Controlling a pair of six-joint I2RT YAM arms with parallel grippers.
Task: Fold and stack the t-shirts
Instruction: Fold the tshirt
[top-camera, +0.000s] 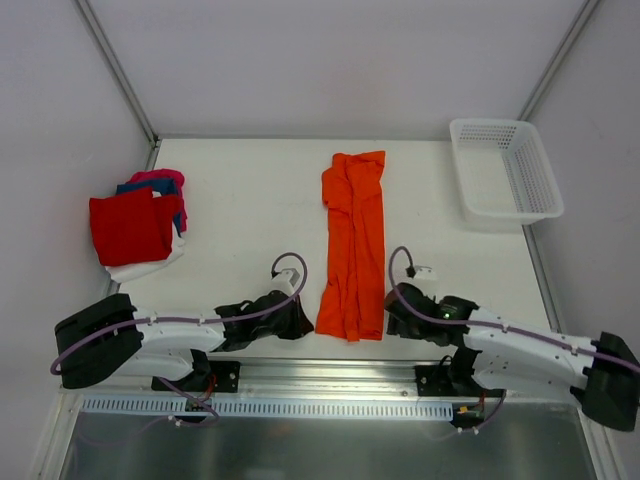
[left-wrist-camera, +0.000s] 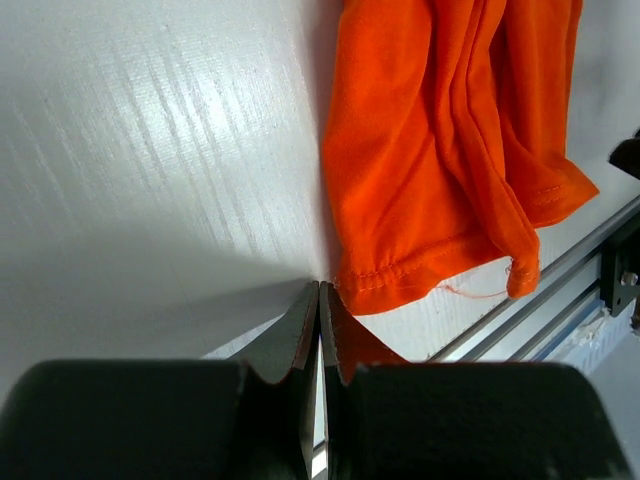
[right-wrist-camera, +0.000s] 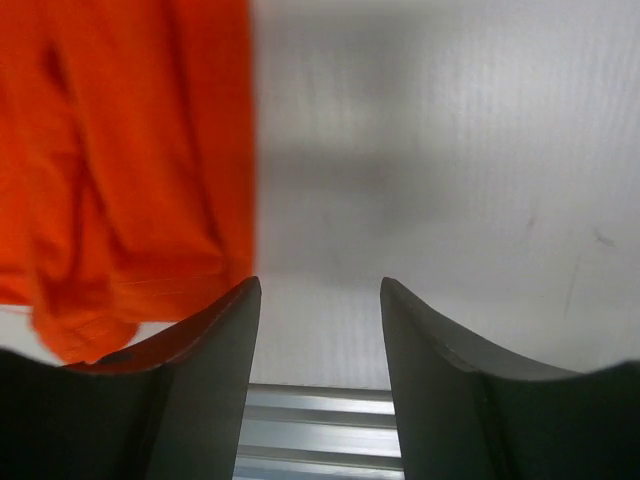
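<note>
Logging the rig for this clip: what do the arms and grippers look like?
The left arm and right arm have white links with black joints. A purple cable runs along each, looping near the wrist. The left gripper and right gripper have dark, tapered fingers.

white t-shirt (top-camera: 140, 270) mostly covered, blue t-shirt (top-camera: 135, 186) likewise

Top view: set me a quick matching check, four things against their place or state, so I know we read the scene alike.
1 orange shirt
2 red shirt
3 basket
4 left gripper

A far right corner
B shut
C left side
D middle, laid out as a long strip

Pairs: 1-D, 2-C, 3-A, 4-B
</note>
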